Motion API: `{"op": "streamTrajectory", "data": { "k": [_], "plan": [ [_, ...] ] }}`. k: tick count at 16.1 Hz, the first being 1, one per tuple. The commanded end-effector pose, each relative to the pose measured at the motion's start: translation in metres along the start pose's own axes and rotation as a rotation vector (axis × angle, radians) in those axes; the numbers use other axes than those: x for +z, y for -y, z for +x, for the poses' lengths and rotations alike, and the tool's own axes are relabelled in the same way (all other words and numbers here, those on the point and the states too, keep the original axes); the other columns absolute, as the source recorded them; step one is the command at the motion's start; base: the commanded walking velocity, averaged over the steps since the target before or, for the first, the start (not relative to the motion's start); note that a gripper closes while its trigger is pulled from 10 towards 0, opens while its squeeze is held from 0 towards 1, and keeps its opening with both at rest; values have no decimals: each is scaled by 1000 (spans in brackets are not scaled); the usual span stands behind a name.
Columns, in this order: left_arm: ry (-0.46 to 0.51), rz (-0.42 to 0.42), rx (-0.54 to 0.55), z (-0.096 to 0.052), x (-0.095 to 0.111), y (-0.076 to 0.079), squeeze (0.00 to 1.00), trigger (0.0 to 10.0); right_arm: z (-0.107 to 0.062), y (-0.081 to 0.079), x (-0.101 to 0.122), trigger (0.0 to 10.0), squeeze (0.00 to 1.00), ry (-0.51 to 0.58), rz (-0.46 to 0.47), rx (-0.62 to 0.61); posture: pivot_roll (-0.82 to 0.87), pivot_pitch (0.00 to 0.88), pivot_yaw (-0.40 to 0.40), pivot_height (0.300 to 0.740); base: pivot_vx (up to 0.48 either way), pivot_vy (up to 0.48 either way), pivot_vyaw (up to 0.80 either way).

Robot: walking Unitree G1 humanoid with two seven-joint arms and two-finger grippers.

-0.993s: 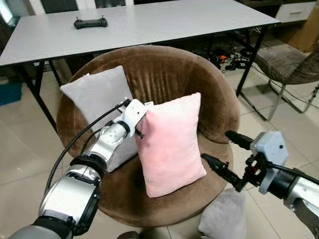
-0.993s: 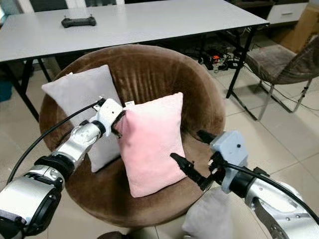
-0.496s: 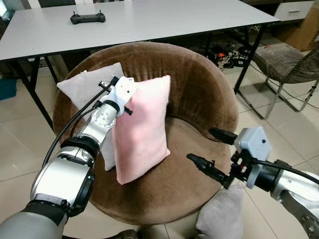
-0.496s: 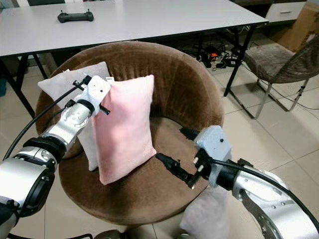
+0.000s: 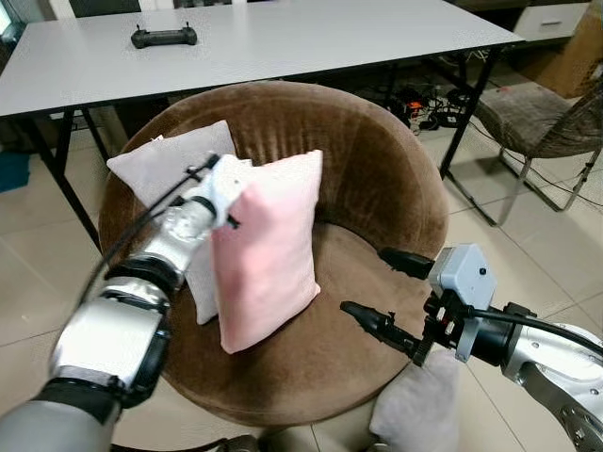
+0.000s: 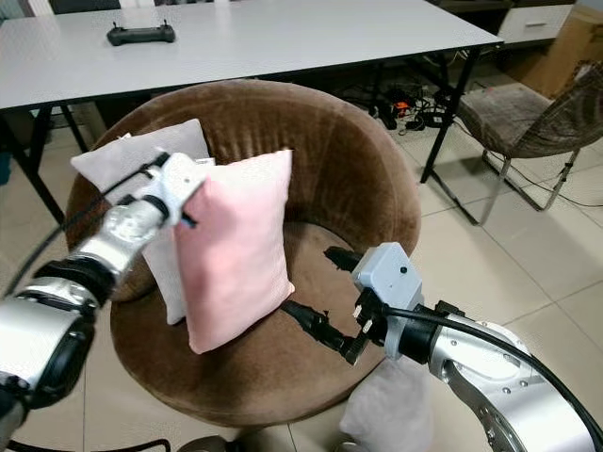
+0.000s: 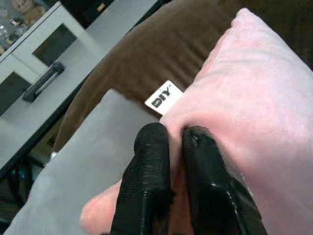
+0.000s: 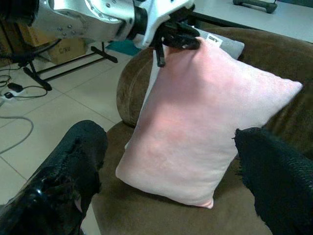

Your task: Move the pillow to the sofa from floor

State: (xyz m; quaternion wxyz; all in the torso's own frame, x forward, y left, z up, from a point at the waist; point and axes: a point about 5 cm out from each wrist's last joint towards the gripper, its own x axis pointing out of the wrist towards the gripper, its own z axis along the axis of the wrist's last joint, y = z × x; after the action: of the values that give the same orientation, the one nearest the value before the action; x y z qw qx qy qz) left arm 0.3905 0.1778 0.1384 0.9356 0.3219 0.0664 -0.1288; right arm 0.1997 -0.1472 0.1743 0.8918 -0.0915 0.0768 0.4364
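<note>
Our left pincer (image 7: 168, 142) pinches the soft pink pillow's (image 5: 268, 247) corner, propping it against the round brown velvet sofa (image 5: 377, 160); our right pincer (image 5: 382, 294) waits agape beside it.

Even, bright indoor light, no hard shadows. Soft sheen on the grey table (image 5: 283, 42) and floor tiles (image 5: 38, 282). Left arm (image 5: 141, 282) motion-blurred in both eye views; rest sharp. Right wrist view: near fingers (image 8: 58, 181) out of focus, pink pillow (image 8: 205, 127) crisp. Left wrist view slightly soft, background dim.

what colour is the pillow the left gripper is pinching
Pale pink. The pillow held by the left gripper shows best in the right wrist view.
</note>
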Motion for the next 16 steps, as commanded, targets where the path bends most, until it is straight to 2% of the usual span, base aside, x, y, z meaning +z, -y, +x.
{"op": "streamTrajectory", "data": {
  "k": [1, 2, 3, 4, 6, 8, 9, 10, 11, 12, 13, 14, 15, 16],
  "plan": [
    [1, -1, 13, 0, 3, -10, 1000, 10000, 0, 1, -3, 10000, 0, -13, 4, -8, -172, 7, 47, 740, 0, 0, 0],
    [7, -1, 23, -1, 4, -16, 1000, 10000, 1, 2, -3, 10000, 0, -9, 5, -11, -166, 4, 45, 740, 0, 0, 0],
    [30, -32, 39, -2, 9, -29, 1000, 10000, 4, 4, -3, 10000, 0, -4, 5, -16, -157, 0, 45, 740, 0, 0, 0],
    [43, -58, 46, -2, 12, -34, 1000, 10000, 5, 5, -3, 10000, 0, -1, 4, -18, -156, 0, 45, 740, 0, 0, 0],
    [147, -210, 66, -6, 26, -58, 1000, 10000, 10, 9, -3, 10000, 0, 12, -1, -42, -135, 0, 49, 740, 0, 0, 0],
    [241, -281, 21, -8, 37, -65, 1000, 10000, 11, 18, -5, 10000, 0, 13, -3, -121, -109, 0, 46, 740, 0, 0, 0],
    [293, -314, -8, -8, 41, -62, 1000, 10000, 12, 21, -5, 10000, 0, 31, 34, -155, -96, 0, 45, 740, 0, 0, 0],
    [322, -333, -18, -9, 43, -60, 812, 10000, 12, 24, -5, 10000, 0, 38, 51, -200, -86, 0, 47, 740, 0, 0, 0],
    [349, -362, -32, -10, 43, -57, 561, 10000, 13, 26, -5, 10000, 0, 55, 70, -234, -78, 0, 44, 740, 0, 0, 0],
    [426, -413, -49, -18, 45, -45, 357, 10000, 14, 31, -5, 10000, 0, 87, 120, -325, -59, 0, 42, 740, 0, 0, 0],
    [457, -420, -54, -26, 46, -38, 282, 10000, 15, 32, -5, 10000, 0, 103, 134, -353, -55, 0, 43, 740, 0, 0, 0],
    [477, -410, -46, -41, 46, -27, 227, 10000, 15, 36, -8, 10000, 0, 104, 147, -443, -46, 0, 42, 740, 0, 0, 0],
    [456, -414, 11, -66, 41, -13, 169, 10000, 17, 41, -12, 10000, 0, 135, 210, -566, -32, 0, 38, 740, 0, 0, 0],
    [446, -413, 33, -76, 38, -7, 145, 10000, 18, 41, -13, 10000, 0, 130, 228, -590, -22, 0, 32, 740, 0, 0, 0]
  ]
}}
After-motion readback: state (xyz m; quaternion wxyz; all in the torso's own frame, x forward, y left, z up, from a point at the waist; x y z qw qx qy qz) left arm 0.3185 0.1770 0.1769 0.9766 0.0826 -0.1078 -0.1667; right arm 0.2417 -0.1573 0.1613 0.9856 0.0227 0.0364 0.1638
